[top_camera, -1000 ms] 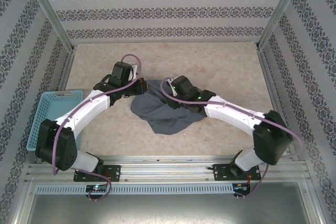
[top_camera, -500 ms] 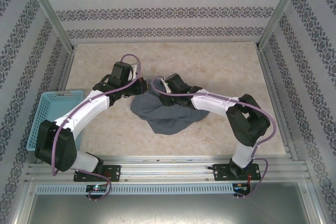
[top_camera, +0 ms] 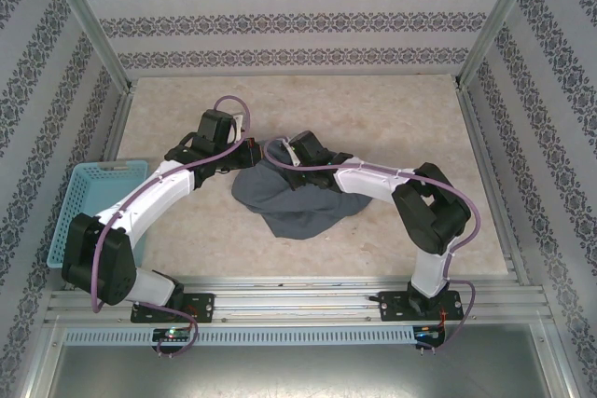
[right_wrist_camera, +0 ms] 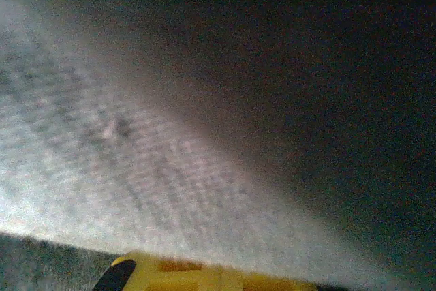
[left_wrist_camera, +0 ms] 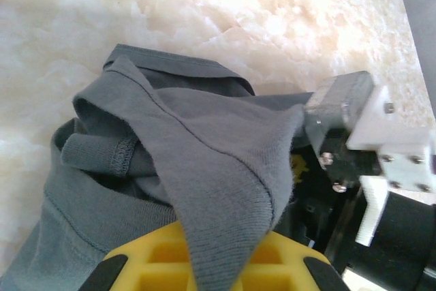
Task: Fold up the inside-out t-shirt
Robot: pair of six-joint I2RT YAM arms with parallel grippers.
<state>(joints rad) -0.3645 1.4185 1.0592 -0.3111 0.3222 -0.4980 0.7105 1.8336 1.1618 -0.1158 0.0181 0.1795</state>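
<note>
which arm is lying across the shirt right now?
The right arm: its forearm crosses over the grey t-shirt. The left arm is over bare table, meeting only the shirt's left edge.

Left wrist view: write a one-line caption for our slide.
Grey t-shirt, bunched on the pale table, a fold draped over the left tool.

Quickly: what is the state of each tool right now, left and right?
Left tool: closed on a fold of the t-shirt.
Right tool: closed, pressed into the t-shirt; whether it holds cloth cannot be told.
</note>
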